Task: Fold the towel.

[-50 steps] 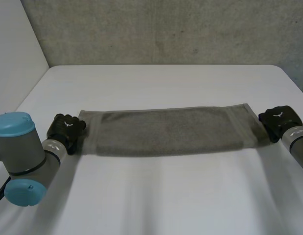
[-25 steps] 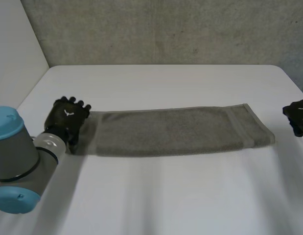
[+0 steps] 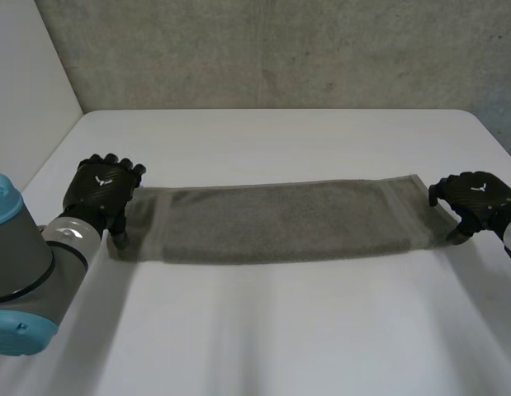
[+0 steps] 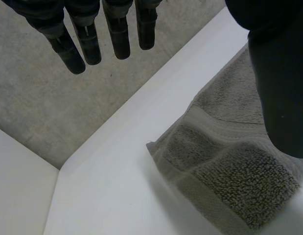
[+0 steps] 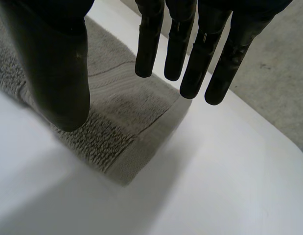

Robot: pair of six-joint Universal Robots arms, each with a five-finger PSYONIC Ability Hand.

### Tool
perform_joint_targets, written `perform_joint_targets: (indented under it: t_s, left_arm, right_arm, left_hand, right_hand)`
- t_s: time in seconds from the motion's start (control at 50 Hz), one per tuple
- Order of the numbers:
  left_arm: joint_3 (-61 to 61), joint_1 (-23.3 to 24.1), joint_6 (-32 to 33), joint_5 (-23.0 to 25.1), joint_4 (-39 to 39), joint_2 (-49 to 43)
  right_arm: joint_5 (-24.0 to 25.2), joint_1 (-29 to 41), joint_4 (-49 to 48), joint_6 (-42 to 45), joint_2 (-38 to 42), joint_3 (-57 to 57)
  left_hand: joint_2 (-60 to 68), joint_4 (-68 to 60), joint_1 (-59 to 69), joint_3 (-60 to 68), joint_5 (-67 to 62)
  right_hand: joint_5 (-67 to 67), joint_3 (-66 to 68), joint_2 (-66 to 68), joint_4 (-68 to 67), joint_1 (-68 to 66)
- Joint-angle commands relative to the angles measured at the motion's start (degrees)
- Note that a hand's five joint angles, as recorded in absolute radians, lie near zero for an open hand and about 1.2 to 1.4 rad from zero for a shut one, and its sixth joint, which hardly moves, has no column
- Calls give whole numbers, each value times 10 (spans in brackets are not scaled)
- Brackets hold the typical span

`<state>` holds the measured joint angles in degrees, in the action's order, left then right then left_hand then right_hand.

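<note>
Across the middle of the white table (image 3: 280, 140) we find the grey towel (image 3: 288, 221) lying flat as a long strip. The left hand (image 3: 102, 191) is over its left end and the right hand (image 3: 474, 198) over its right end, and each has its fingers (image 4: 118, 36) straight, apart from the thumb and clamped on nothing. We judge the risk to be an uneven grasp, one hand catching only a top layer, which would leave the fold skewed.
</note>
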<state>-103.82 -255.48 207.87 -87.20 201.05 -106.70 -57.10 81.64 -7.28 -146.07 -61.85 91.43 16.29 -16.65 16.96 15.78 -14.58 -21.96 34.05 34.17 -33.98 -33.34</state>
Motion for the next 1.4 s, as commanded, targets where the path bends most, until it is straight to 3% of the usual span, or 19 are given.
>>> perform_joint_targets:
  t_s: [0.02,0.3,0.34,0.36,0.4,0.52,0.68,0.78,0.84,0.9,0.94,1.0,1.08,1.16,1.32,1.4]
  left_arm:
    - [-1,4,-2,0,0,0]
    - [-9,2,2,1,6,0]
    - [-9,2,2,1,6,0]
    - [-9,2,2,1,6,0]
    - [-9,2,2,1,6,0]
    - [-9,2,2,1,7,0]
    - [-11,2,2,0,6,1]
    - [-9,1,2,-1,5,8]
    - [-7,1,2,-2,4,10]
    - [2,1,0,-3,2,15]
    - [13,3,-1,-6,2,21]
    - [20,5,-2,-7,2,23]
    - [46,18,-5,-10,1,23]
    - [69,41,-19,-17,0,23]
    - [78,56,-26,-40,0,19]
    - [78,64,-26,-41,0,15]
  right_arm:
    - [-17,1,-5,40,46,-10]
    - [-22,3,-25,64,79,-20]
    - [-31,5,-40,62,79,-20]
    - [-31,5,-40,62,79,-20]
    - [-42,3,-51,61,79,-20]
    - [-61,0,-55,61,79,-25]
    - [-126,-6,-46,65,73,-56]
    - [-157,-82,-30,114,49,-88]
    - [-158,-83,-23,135,42,-96]
    - [-166,-26,-13,136,24,-121]
    - [-183,57,-12,105,12,-149]
    - [-202,96,-12,88,9,-161]
    - [-244,246,-19,76,2,-193]
    - [-244,385,-48,78,34,-207]
    - [-210,520,-83,86,117,-208]
    - [-205,534,-79,97,151,-208]
  left_hand:
    - [-32,36,-39,-27,115]
    - [-32,36,-39,-27,115]
    - [-34,37,-40,-29,117]
    - [-34,37,-41,-29,117]
    - [-32,36,-39,-27,115]
    - [-34,37,-41,-29,117]
    - [-34,37,-41,-29,117]
    - [-34,37,-41,-29,117]
    - [-36,39,-42,-30,118]
    - [-36,39,-42,-30,118]
    - [-37,41,-44,-32,120]
    - [-37,41,-44,-32,120]
    - [-39,43,-46,-34,122]
    - [-39,43,-46,-34,122]
    - [-41,44,-47,-35,124]
    - [-39,43,-46,-34,122]
  right_hand:
    - [-5,-16,-17,15,9]
    - [-39,18,17,-18,-25]
    - [-256,235,234,-236,-242]
    - [-257,236,235,-237,-244]
    - [-480,459,458,-459,-466]
    - [-480,460,458,-460,-467]
    - [-480,460,458,-460,-467]
    - [-480,460,458,-460,-467]
    - [-480,460,458,-460,-467]
    - [-480,460,458,-460,-467]
    - [-480,460,458,-460,-467]
    - [-480,460,458,-460,-467]
    - [-480,460,458,-460,-467]
    - [-480,460,458,-460,-467]
    - [-480,460,458,-460,-467]
    - [-480,460,458,-460,-467]
